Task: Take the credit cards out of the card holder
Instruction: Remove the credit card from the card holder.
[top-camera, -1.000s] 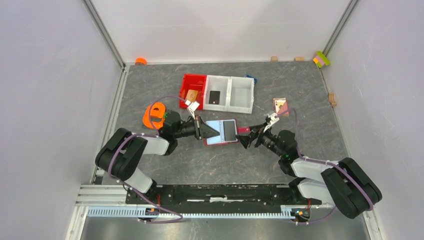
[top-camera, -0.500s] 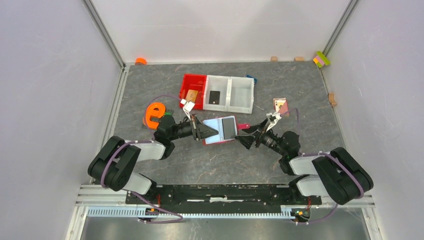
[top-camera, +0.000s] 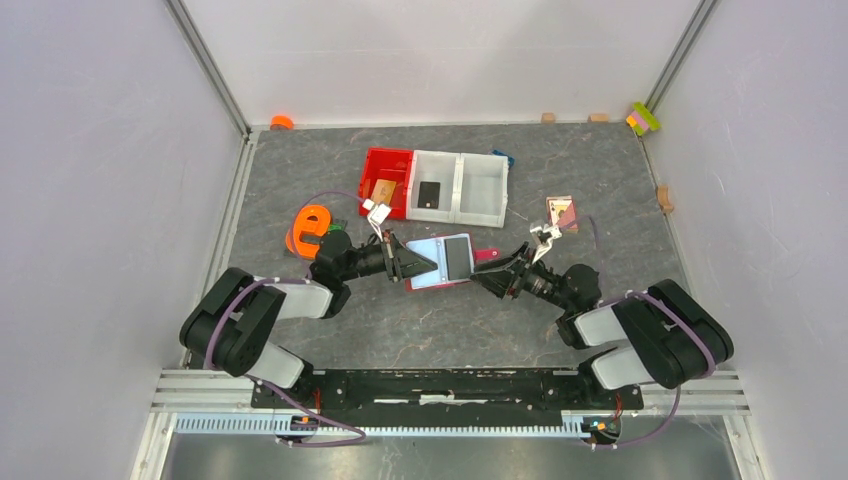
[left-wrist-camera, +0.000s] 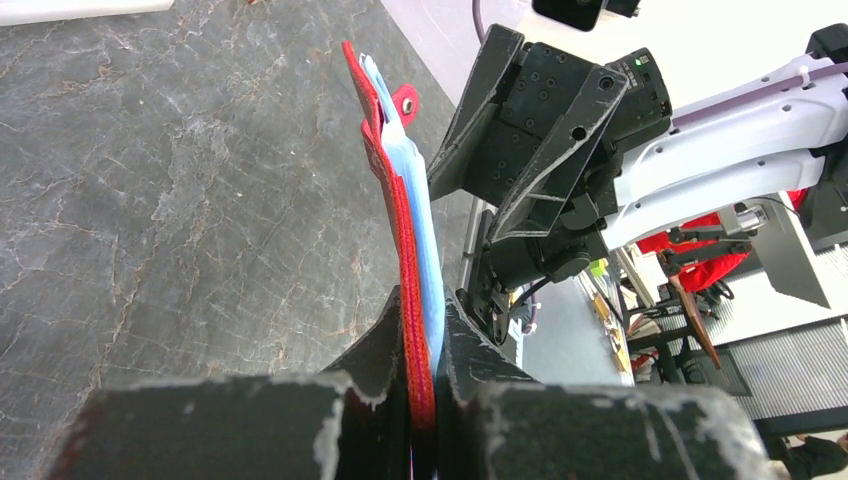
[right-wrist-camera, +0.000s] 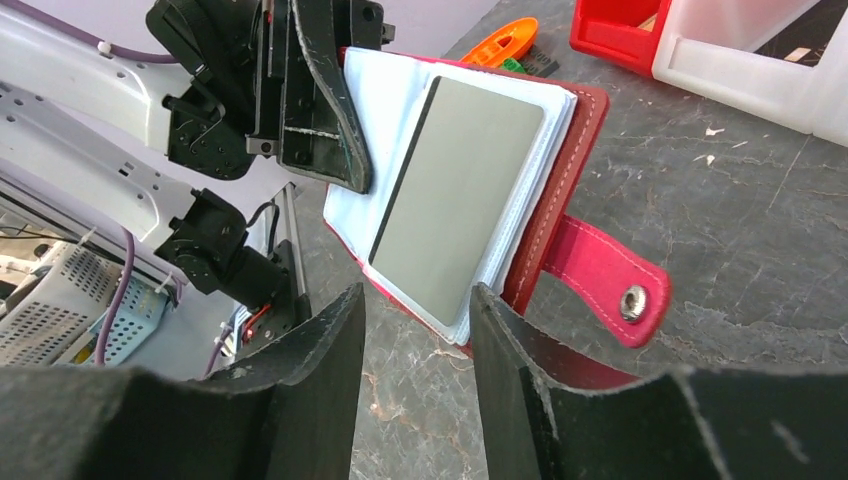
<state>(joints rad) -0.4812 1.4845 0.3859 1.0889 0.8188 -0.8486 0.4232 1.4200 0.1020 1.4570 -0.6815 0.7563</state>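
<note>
Right arm: since the earlier frames its elbow has moved further in at the lower right of the overhead view, and the right pincer (top-camera: 487, 281) has closed in on the right edge of the card holder (top-camera: 443, 263). The card holder itself has barely shifted at frame centre.

Meaning for the task: a tan card (top-camera: 384, 189) lies in the red bin (top-camera: 375, 160) and a black card (top-camera: 430, 192) in the white bin (top-camera: 415, 160) next to it. The grey-blue card (right-wrist-camera: 455, 200) sits in the open card holder, so it is judged the last one to extract.

Left arm: reaches in low from the left. The left pincer (top-camera: 410, 265) is clenched on the left edge of the card holder and holds it off the worktop (top-camera: 400, 330).

Right arm: stretched low from the right. Its jaws stand apart, level with the near edge of the grey-blue card. Contact with the card cannot be confirmed.
</note>
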